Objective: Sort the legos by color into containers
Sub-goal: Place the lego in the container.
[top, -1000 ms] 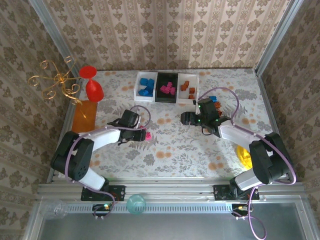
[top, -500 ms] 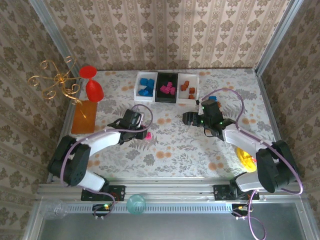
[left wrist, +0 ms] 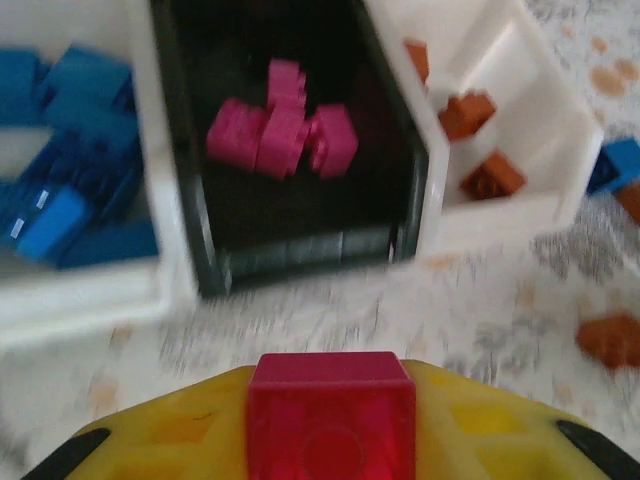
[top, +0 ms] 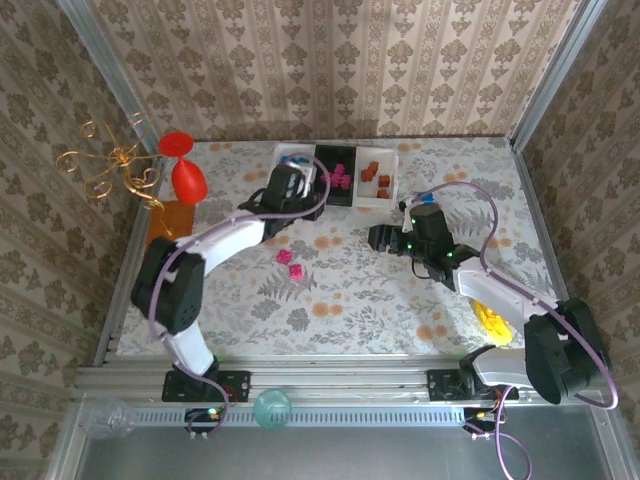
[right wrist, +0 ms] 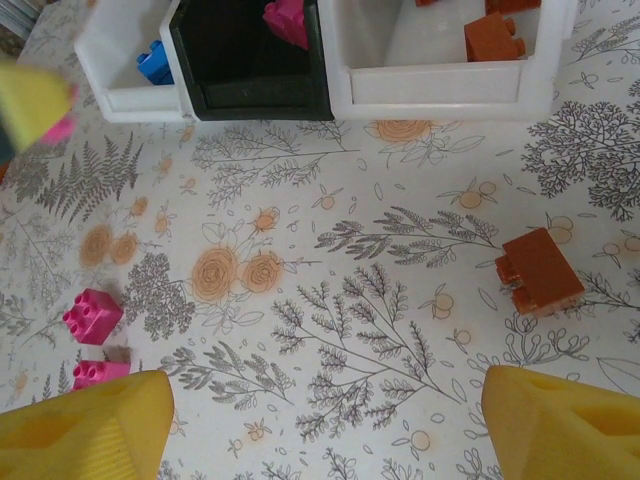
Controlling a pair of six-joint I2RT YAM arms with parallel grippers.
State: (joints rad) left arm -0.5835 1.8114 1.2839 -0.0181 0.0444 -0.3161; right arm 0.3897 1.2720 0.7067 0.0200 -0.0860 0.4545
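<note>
Legos [left wrist: 285,135] fill three bins at the tabletop's [top: 380,300] far edge: blue in the left white bin [left wrist: 90,300], magenta in the black bin [left wrist: 300,262], orange-brown in the right white bin [left wrist: 500,215]. The left jaws pinch a magenta brick [left wrist: 331,405] just before the black bin. Two loose magenta bricks [top: 284,257] lie mid-tabletop. The right jaws stand open, with an orange-brown brick [right wrist: 538,270] on the tabletop near them.

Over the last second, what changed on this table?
The left hand closed on a pink brick and carried it away across the table to the bins, where it now faces the black bin. The right hand stayed open at mid-table. The white bins did not move.
</note>
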